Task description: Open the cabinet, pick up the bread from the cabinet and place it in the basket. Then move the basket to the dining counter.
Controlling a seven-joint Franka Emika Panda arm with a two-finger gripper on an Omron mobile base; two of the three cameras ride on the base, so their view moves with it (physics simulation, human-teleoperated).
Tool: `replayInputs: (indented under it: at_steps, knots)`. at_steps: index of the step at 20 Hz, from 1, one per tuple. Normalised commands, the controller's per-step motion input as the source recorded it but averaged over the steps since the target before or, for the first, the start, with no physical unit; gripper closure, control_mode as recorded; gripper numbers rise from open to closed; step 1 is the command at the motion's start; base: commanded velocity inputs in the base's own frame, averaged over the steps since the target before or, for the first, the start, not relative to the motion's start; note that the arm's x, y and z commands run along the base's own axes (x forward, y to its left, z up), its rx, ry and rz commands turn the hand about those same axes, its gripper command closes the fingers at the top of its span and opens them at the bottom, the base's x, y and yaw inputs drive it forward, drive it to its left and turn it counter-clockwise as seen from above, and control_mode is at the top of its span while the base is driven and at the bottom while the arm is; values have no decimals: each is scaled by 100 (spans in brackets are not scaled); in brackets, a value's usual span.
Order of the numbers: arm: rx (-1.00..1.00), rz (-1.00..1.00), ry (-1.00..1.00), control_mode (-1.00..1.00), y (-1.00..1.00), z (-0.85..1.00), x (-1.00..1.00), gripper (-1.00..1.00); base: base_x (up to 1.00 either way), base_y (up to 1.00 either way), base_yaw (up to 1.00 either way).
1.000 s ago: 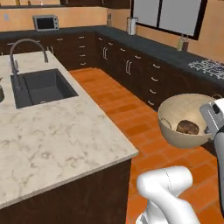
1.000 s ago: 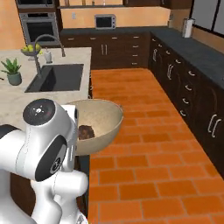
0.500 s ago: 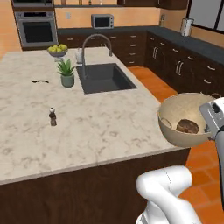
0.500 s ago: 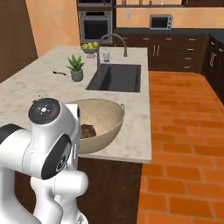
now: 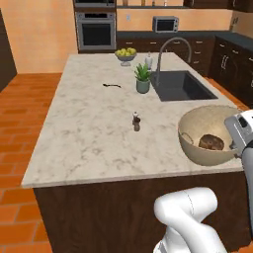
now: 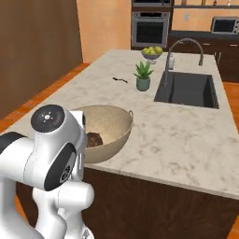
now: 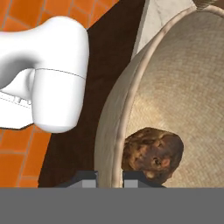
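Fingers (image 7: 109, 177) clamp the basket (image 7: 192, 87) rim, bread (image 7: 152, 153) just inside beside them.

My fingers (image 7: 89, 178) look dark and matt. The basket (image 5: 197, 148) shows a fine woven, matt tan weave; the bread (image 7: 152, 152) is rough and crusty. The surface (image 5: 94, 128) is smooth pale marble on dark wood.

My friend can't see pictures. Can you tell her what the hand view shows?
The tan basket sits close up with the brown bread lying inside, the robot's jaws shut on its rim. Beyond the rim are dark wood and orange brick floor.
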Motion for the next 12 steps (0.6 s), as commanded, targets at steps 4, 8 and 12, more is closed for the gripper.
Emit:
replayInputs:
  at_steps: [4, 8, 12]
  knots:
    - [0, 0, 0, 100, 0, 0, 0, 100, 2, 100, 11]
    - [0, 0, 0, 100, 0, 0, 0, 100, 33, 100, 1]
    - [0, 0, 0, 100, 0, 0, 0, 100, 71, 39, 0]
